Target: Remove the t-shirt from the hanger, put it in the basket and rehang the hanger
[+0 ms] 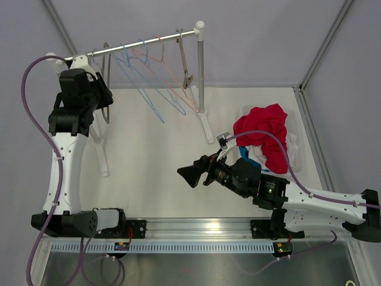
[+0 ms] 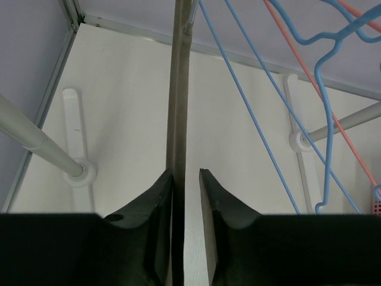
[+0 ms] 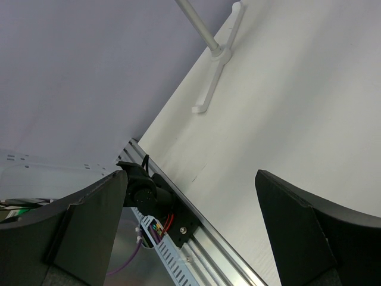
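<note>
The red t-shirt (image 1: 265,128) lies bunched in a white basket (image 1: 296,149) at the right, off any hanger. My left gripper (image 1: 104,98) is up at the rack's left end, around a grey-brown hanger (image 1: 106,71). In the left wrist view the hanger's bar (image 2: 178,89) runs between my left gripper's (image 2: 186,173) jaws. It rests against the left finger (image 2: 156,202), with a narrow gap to the right finger (image 2: 214,202), so the jaws are slightly open. My right gripper (image 1: 186,174) hovers over the table's middle, wide open and empty (image 3: 190,179).
The rack rail (image 1: 137,50) carries blue wire hangers (image 1: 149,89), a pink one (image 1: 169,71) and a second brown one (image 1: 186,71). Its right post (image 1: 201,71) and white foot (image 1: 206,128) stand mid-table. The left foot (image 1: 101,155) is beside my left arm.
</note>
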Controlling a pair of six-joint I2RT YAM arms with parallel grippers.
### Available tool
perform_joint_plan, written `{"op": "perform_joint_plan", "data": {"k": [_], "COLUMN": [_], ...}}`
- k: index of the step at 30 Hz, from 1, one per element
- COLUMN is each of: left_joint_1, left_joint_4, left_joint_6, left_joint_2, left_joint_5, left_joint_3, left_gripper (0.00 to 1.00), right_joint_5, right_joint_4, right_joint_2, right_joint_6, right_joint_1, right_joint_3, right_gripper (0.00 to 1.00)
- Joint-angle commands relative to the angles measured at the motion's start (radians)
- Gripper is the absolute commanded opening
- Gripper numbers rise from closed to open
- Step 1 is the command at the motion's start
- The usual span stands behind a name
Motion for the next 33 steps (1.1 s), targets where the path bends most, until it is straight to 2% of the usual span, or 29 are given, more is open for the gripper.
{"op": "perform_joint_plan", "data": {"k": [1, 4, 5, 7, 9, 15, 21, 26, 28, 31, 33], "left_joint_1": [0.007, 0.007, 0.007, 0.005, 0.005, 0.004, -0.012, -0.022, -0.033, -0.059, -0.078], "left_joint_4": [0.05, 0.062, 0.072, 0.088, 0.107, 0.193, 0.196, 0.196, 0.196, 0.197, 0.196], "left_joint_6": [-0.009, -0.021, -0.032, -0.044, -0.052, -0.124, -0.101, -0.105, -0.125, -0.153, -0.148], "left_joint_2": [-0.057, -0.091, -0.104, -0.143, -0.173, -0.362, -0.563, -0.73, -0.763, -0.81, -0.85], "left_joint_5": [-0.014, 0.001, 0.001, 0.011, 0.014, 0.116, 0.13, 0.198, 0.24, 0.415, 0.478], "left_joint_3": [-0.012, -0.035, -0.063, -0.095, -0.112, -0.251, -0.374, -0.456, -0.485, -0.551, -0.609], "left_gripper": [0.39, 0.61, 0.75, 0.89, 0.95, 0.99, 0.99, 0.99, 0.99, 0.99, 0.99], "right_joint_5": [0.002, 0.014, 0.019, 0.036, 0.056, 0.14, 0.334, 0.34, 0.376, 0.5, 0.571], "right_joint_4": [0.007, -0.019, -0.033, -0.082, -0.111, -0.166, -0.211, -0.241, -0.301, -0.46, -0.551], "right_joint_2": [-0.019, -0.025, -0.028, -0.046, -0.062, -0.119, -0.253, -0.364, -0.387, -0.39, -0.404], "right_joint_6": [-0.021, -0.038, -0.047, -0.073, -0.089, -0.181, -0.285, -0.402, -0.428, -0.403, -0.361], "right_joint_1": [0.0, 0.0, -0.002, 0.0, 0.0, 0.0, 0.0, -0.002, -0.002, 0.0, -0.002], "right_joint_3": [0.011, 0.029, 0.048, 0.078, 0.097, 0.149, 0.18, 0.221, 0.242, 0.294, 0.312], "right_gripper": [0.98, 0.99, 0.99, 1.0, 0.99, 1.0, 1.0, 0.99, 1.0, 0.99, 0.99]}}
